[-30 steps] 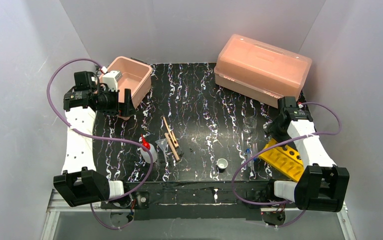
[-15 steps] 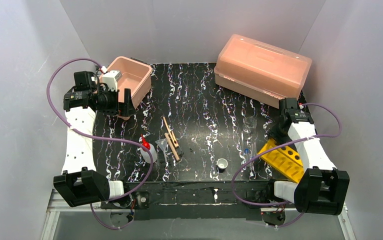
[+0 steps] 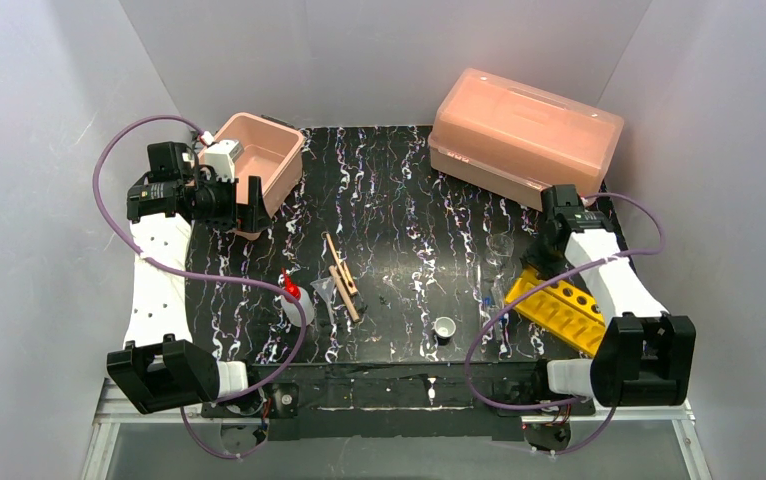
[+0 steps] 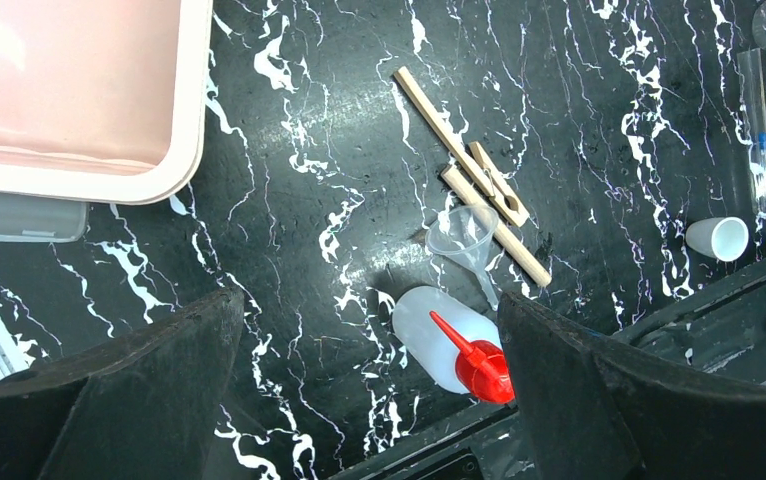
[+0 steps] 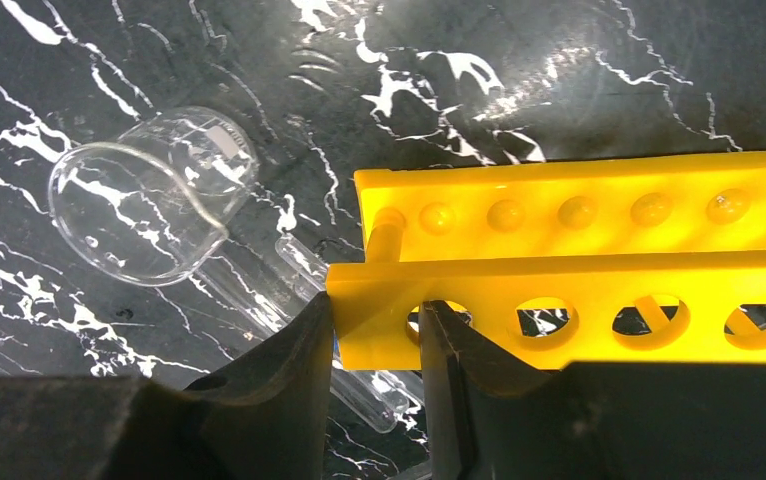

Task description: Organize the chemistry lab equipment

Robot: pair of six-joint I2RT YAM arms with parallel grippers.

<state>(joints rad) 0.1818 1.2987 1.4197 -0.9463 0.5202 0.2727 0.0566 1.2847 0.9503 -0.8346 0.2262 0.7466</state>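
Well, nearest us the tiny white cup (image 3: 445, 328) & squeeze bottle (image 4: 429, 335) sit close to the bench (image 3: 399, 190) front edge; a low sweep there could push them off. The right claw (image 5: 374, 330) is clamped on one end of the yellow rack (image 5: 579, 270) only, so we reckon it may pivot or slip; clear tubes (image 5: 299, 262) lie just under that end w/ the beaker (image 5: 149, 195) beside, both easily knocked. The left claw (image 4: 369, 350) hangs wide apart, holding nothing, by the pink bin (image 3: 264, 155). Farther back, mid-bench looks bare; the lidded box (image 3: 524, 135) hems in the right rear.
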